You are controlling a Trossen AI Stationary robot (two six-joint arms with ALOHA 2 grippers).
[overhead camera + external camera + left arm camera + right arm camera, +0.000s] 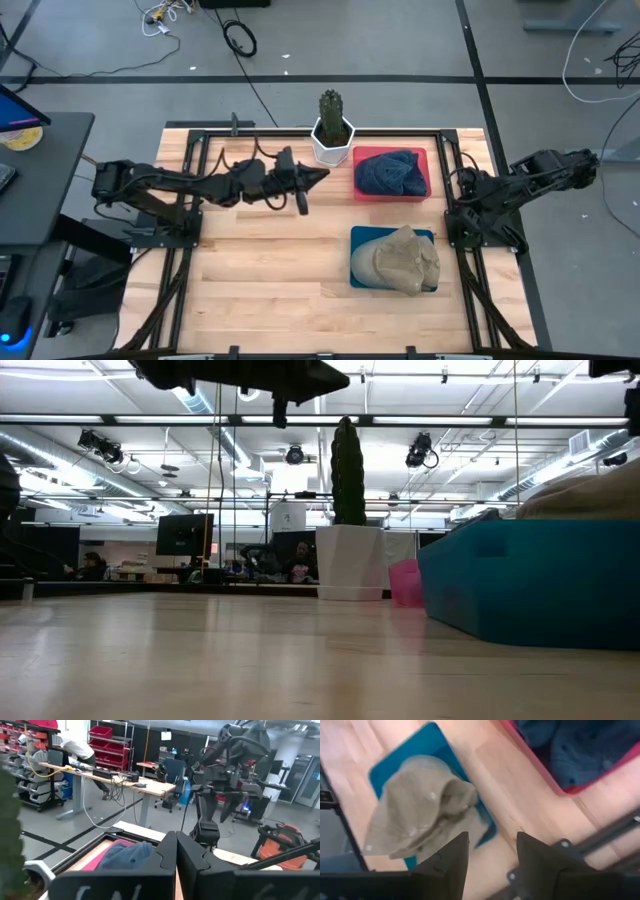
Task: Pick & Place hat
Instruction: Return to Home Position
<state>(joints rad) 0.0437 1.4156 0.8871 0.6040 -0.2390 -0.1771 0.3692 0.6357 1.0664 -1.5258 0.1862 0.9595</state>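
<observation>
Bright, even overhead light; faint soft shadows on the table (270, 275).

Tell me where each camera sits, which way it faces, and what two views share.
High view: overhead, down on the table; both arms show, left gripper mid-table, right gripper at the right edge.
Low view: table height, level toward the room, past cactus pot and blue bin; left arm overhead.
Left wrist view: forward over the red bin to the right arm; own gripper shut.
Right wrist view: down on brown caps in the blue bin; own gripper open.
Both wrist views show the red bin.
</observation>
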